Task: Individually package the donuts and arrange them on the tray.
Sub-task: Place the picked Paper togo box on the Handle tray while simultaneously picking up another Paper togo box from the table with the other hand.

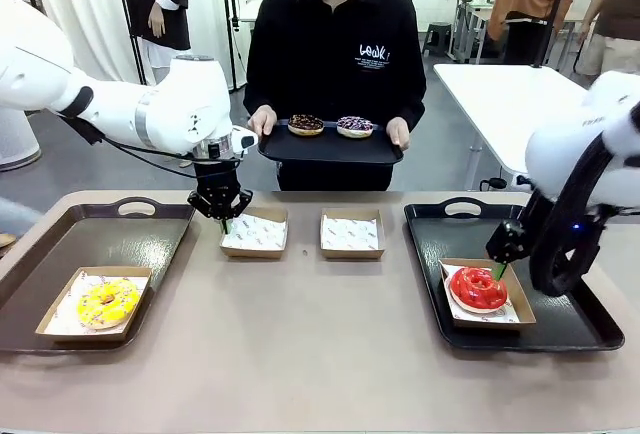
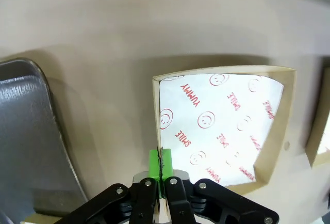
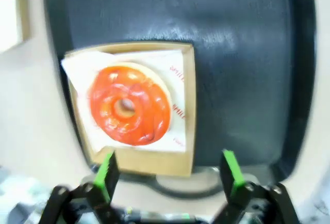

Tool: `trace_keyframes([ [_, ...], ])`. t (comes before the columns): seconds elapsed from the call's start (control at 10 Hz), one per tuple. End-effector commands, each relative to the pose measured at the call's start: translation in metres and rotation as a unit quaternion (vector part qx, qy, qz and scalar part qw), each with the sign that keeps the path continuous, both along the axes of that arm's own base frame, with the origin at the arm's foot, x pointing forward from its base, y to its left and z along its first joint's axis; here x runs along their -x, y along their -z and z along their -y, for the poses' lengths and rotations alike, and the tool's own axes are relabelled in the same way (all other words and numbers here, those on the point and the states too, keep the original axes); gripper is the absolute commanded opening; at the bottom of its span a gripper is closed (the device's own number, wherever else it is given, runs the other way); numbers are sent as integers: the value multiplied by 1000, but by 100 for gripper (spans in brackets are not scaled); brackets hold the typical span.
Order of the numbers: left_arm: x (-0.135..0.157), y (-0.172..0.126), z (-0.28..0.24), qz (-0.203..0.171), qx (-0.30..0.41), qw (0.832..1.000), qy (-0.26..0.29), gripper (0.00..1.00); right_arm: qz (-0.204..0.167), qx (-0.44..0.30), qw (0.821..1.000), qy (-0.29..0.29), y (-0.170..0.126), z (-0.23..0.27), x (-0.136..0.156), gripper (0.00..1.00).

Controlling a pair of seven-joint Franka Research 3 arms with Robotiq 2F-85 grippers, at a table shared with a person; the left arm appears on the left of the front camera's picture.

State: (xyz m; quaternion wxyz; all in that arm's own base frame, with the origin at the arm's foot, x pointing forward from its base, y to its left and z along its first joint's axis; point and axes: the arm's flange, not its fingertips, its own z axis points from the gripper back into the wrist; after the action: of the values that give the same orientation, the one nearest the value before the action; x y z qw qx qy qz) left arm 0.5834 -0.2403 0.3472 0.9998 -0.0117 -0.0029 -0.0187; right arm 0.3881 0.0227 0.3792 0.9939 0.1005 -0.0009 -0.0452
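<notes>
Front view: my left pincer [image 1: 223, 222] hangs over the middle of the bench [image 1: 300, 354] toward its far edge. It is closed on the left wall of the left empty box [image 1: 254, 233]. The right empty box [image 1: 351, 235] sits just beside that box, apart from it. The yellow donut [image 1: 108, 301] lies in a paper-lined box in the near part of the left tray [image 1: 120, 234], by the bench's left edge. The red donut [image 1: 477, 288] lies in its box [image 1: 520, 316] on the right tray [image 1: 575, 329], by the right edge. My right pincer [image 1: 497, 266] hovers above that box's near right part. Beyond the far edge a person holds a black serving tray [image 1: 330, 149] carrying the chocolate donut [image 1: 306, 124] and the sprinkled donut [image 1: 355, 126].

Left wrist view: my green pads [image 2: 154, 162] are pressed together on the thin cardboard wall of the left empty box [image 2: 281, 121]. Its red-printed paper lining [image 2: 221, 126] is bare. The left tray [image 2: 26, 131] lies alongside.

Right wrist view: my right pincer [image 3: 169, 171] stands wide open, gripping nothing. Its two green fingers [image 3: 107, 175] stand apart above the near rim of the box [image 3: 188, 105]. The red donut [image 3: 131, 105] sits in that box on the right tray [image 3: 237, 53].
</notes>
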Motion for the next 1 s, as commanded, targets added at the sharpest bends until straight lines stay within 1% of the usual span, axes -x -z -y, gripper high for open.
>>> trace_keyframes([
  [0.0, 13, -39, 1, -4, 13, 999, 31, 0, 21, -129, 991, 2, -40, 55, 18, 100],
  [0.1, 21, -55, 7, 8, 17, 999, 43, 0, 37, -190, 981, 17, -55, 85, 17, 100],
  [0.2, 28, -71, 14, 15, 21, 998, 58, 0, 45, -256, 965, 34, -65, 118, 14, 100],
  [0.3, 31, -83, 21, 19, 20, 997, 67, 0, 41, -317, 947, 33, -66, 146, 11, 100],
  [0.5, 36, -112, 32, 31, 21, 997, 72, 0, 48, -398, 915, 42, -54, 194, 16, 100],
  [0.6, 38, -129, 38, 43, 18, 996, 75, 0, 54, -432, 900, 32, -43, 213, 23, 100],
  [0.7, 38, -143, 42, 49, 15, 996, 74, 0, 74, -445, 893, 7, -29, 228, 28, 100],
  [0.9, 36, -162, 50, 59, 14, 996, 68, 0, 98, -469, 878, 1, -5, 250, 35, 100],
])
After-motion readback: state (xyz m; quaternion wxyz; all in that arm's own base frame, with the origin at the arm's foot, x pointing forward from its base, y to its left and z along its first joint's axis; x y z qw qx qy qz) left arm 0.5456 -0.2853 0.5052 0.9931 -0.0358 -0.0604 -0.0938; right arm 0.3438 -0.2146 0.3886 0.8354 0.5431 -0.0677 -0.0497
